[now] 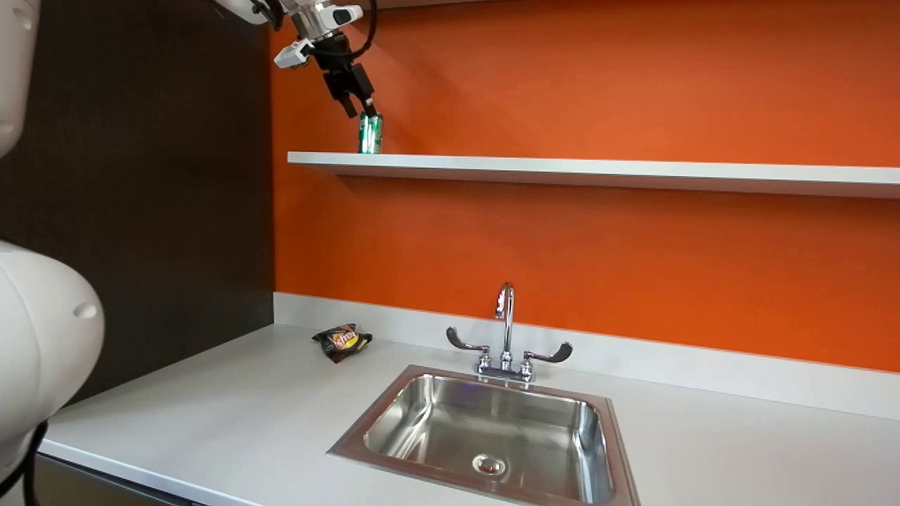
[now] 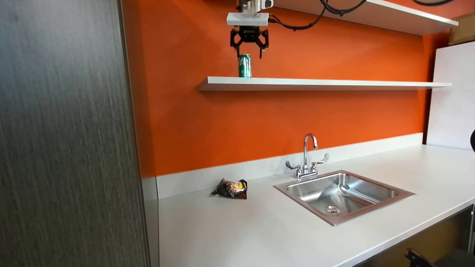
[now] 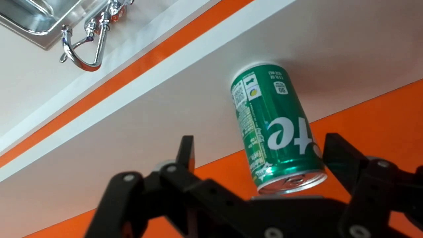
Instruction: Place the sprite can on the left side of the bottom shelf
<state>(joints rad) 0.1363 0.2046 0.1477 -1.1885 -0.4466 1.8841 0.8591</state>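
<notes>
Closest to my wrist camera are the black fingers [image 3: 340, 155] of the gripper [image 3: 260, 145]; they stand wide apart, and from the wrist the upper part of the green Sprite can [image 3: 281, 109] shows between them; one finger sits right by the can's side near its top, the second well away from it; whether that nearer finger touches the metal or stops just short, I can't fairly tell from here.

The can stands upright on the lower shelf [image 1: 598, 167], near its left end as I see it in both exterior views; my wrist view gives me the lid [image 3: 292, 182], and the letters "te" turned upside down. Behind the shelf runs the orange wall [image 1: 633, 84]; higher up, in an exterior view, I get part of an upper shelf [image 2: 389, 18]; below, on the white counter [image 2: 207, 230], lies a black packet [image 2: 224, 189], left of the steel sink [image 1: 615, 450] in both exterior views; a chrome faucet [image 1: 508, 330] rises at the sink's back edge, a handle [image 1: 559, 353] on each side.
</notes>
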